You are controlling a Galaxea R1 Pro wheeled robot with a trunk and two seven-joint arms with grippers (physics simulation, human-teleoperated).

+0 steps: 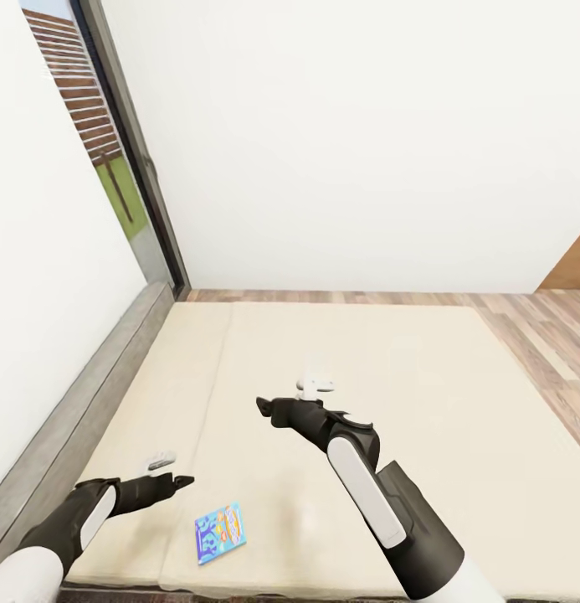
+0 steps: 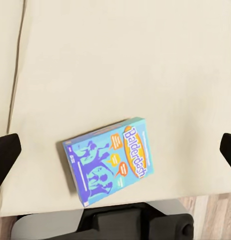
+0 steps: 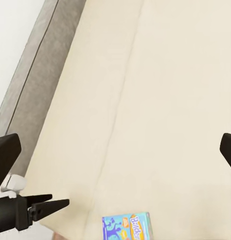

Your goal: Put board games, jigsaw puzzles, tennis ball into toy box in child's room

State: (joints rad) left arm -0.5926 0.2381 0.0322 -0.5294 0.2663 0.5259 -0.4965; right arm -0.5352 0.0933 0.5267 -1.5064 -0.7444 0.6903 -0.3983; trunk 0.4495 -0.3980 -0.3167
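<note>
Cream bed [image 1: 390, 352], one game box [image 1: 220, 532] lying flat, both end effectors [image 1: 183, 481] [image 1: 262, 405] spread, empty.

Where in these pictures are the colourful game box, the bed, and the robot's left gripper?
game box [image 2: 109, 161]: left wrist view, middle of its printed blue lid.
bed [image 1: 423, 394]: head view, bare cream mattress.
left gripper [image 1: 182, 481]: head view, between its dark fingertips, above the mattress.

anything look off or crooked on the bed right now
One thing: the flat blue printed game box lies askew near the front edge of the wide cream mattress, its sides at an angle to the edge. It looks undamaged, and nothing is spilled. Both grippers, left and right, hang open above the mattress.
</note>
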